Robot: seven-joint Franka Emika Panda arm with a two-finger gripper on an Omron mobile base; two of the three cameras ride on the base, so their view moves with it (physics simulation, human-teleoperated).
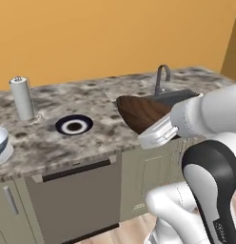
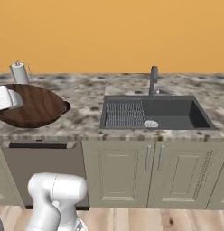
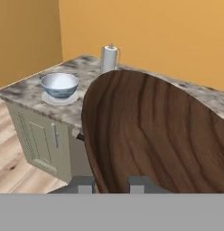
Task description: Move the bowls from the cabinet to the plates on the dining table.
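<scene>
- The speckled stone table (image 1: pixel 91 138) runs along the orange wall, with a dark sink (image 2: pixel 172 113) set into it.
- The brown wood-grain bowl (image 1: pixel 141 113) hangs tilted above the table, near the sink; the jaws are clamped on its rim.
- The white bowl (image 3: pixel 59 84) sits on a plate (image 3: pixel 59 98) at the table's far end.
- A dark-rimmed plate (image 1: pixel 74 125) lies bare beside a paper towel roll (image 1: pixel 22 98).

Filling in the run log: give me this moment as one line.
fingers: shut on wooden bowl | bowl: carried above counter | empty plate: on counter | white bowl: already on its plate
</scene>
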